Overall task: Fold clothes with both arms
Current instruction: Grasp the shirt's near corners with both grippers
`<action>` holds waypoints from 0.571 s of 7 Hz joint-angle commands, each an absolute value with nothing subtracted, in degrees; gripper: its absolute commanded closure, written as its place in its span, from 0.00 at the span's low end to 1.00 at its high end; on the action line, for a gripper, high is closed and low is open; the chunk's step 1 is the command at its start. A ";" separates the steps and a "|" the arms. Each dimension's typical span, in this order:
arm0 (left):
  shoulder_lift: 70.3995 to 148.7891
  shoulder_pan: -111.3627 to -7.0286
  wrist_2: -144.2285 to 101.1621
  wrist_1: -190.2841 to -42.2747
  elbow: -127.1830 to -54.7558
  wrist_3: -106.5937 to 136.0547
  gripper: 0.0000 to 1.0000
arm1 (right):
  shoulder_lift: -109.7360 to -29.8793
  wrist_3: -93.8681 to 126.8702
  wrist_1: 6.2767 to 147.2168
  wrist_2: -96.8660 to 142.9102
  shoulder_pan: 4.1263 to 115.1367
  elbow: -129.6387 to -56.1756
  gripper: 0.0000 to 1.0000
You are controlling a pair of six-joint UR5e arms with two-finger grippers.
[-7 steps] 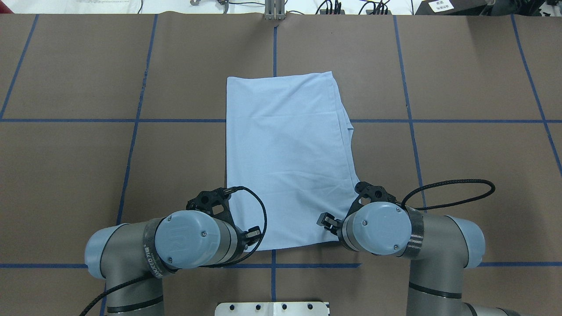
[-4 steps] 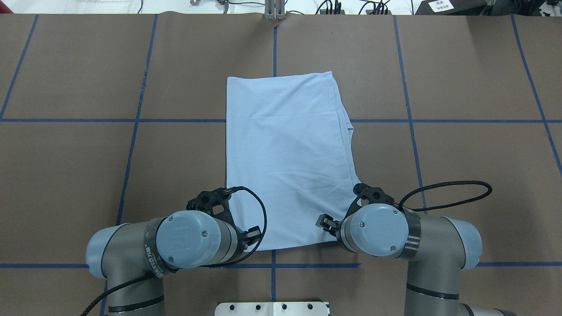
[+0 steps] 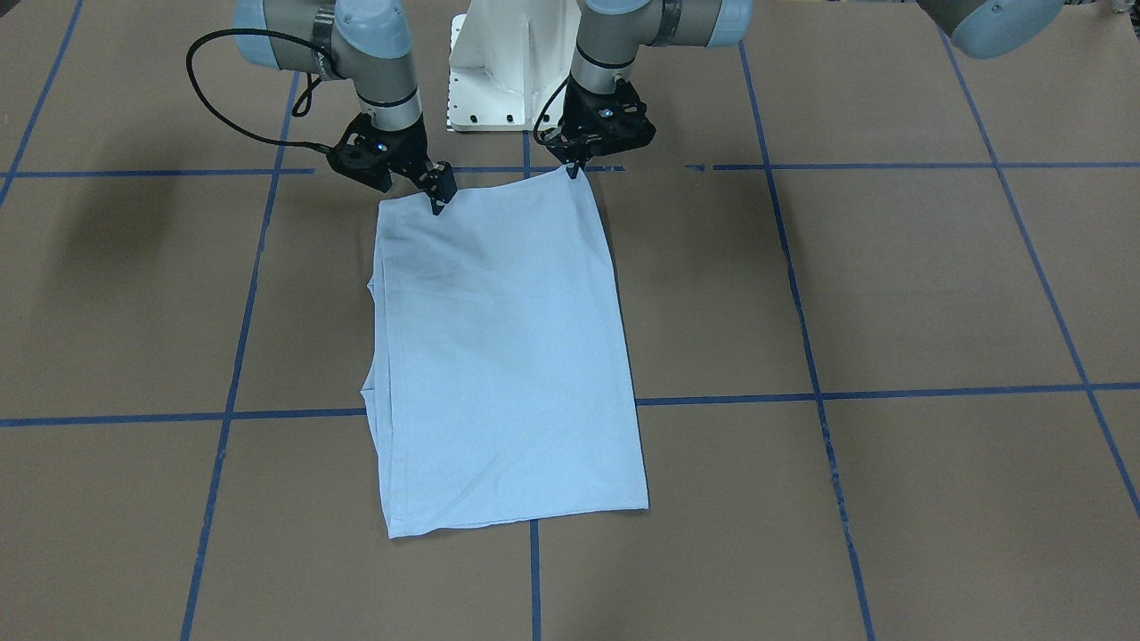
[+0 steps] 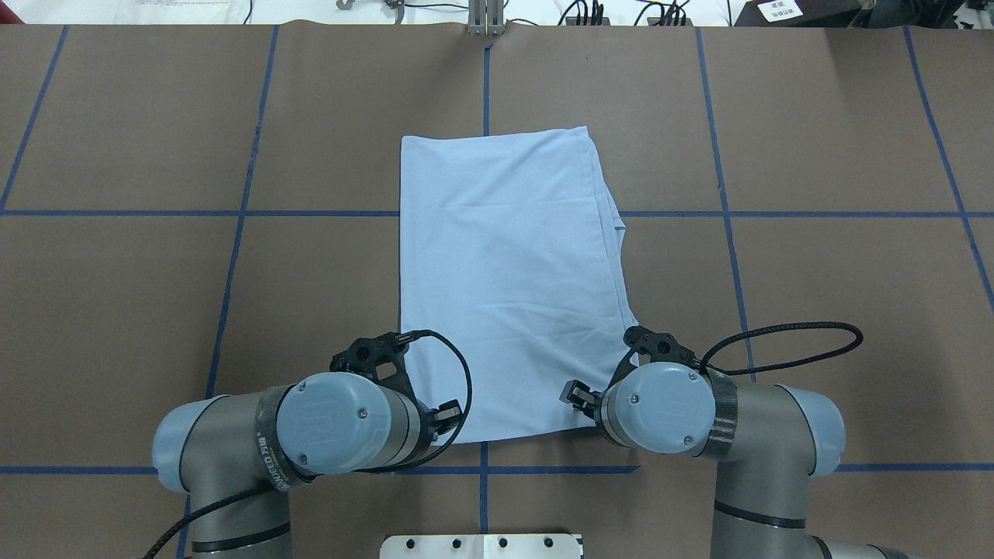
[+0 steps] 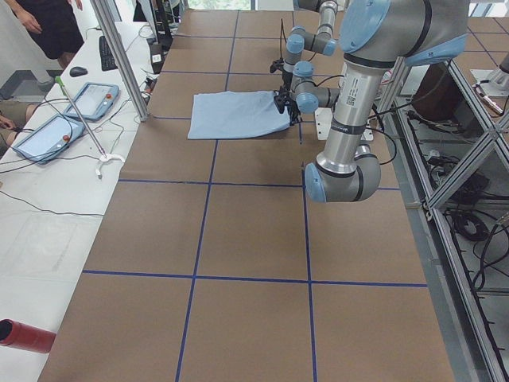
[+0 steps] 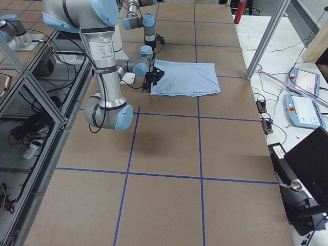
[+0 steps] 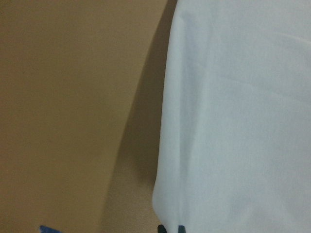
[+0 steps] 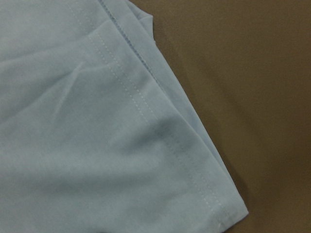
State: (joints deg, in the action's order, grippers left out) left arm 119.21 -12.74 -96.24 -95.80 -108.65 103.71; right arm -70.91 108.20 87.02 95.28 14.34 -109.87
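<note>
The pale light-blue T-shirt (image 3: 508, 356) lies folded into a long rectangle in the middle of the table, plain side up (image 4: 505, 272); its print and label are hidden. My left gripper (image 3: 573, 171) is shut on the shirt's near corner on the robot's left, which is lifted a little. Its fingertips (image 7: 164, 228) show close together at the cloth edge. My right gripper (image 3: 437, 203) is open at the near edge by the other corner. In the overhead view both grippers are partly hidden under the wrists. The right wrist view shows only the hemmed cloth (image 8: 97, 145) and the table.
The brown table (image 4: 815, 272) carries a grid of blue tape lines. The white pedestal base (image 3: 508, 71) stands just behind the shirt's near edge. A side bench with tablets (image 5: 87, 99) and a metal post (image 5: 119, 56) runs along the far edge.
My right arm has shifted a little inward, toward the shirt, and its cable loop moved with it. The left arm and the shirt look unchanged.
</note>
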 commanded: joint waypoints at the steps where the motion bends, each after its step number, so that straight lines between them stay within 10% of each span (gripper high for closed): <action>1: 119.18 -12.74 -96.15 -95.80 -108.72 103.71 1.00 | -70.84 108.19 87.01 95.36 14.33 -109.86 0.65; 2: 119.35 -12.74 -96.07 -95.80 -108.72 103.71 1.00 | -70.84 108.19 87.01 95.36 14.07 -109.86 0.89; 4: 119.44 -12.74 -96.06 -95.80 -108.63 103.71 1.00 | -70.49 108.02 87.01 95.36 13.97 -109.95 1.00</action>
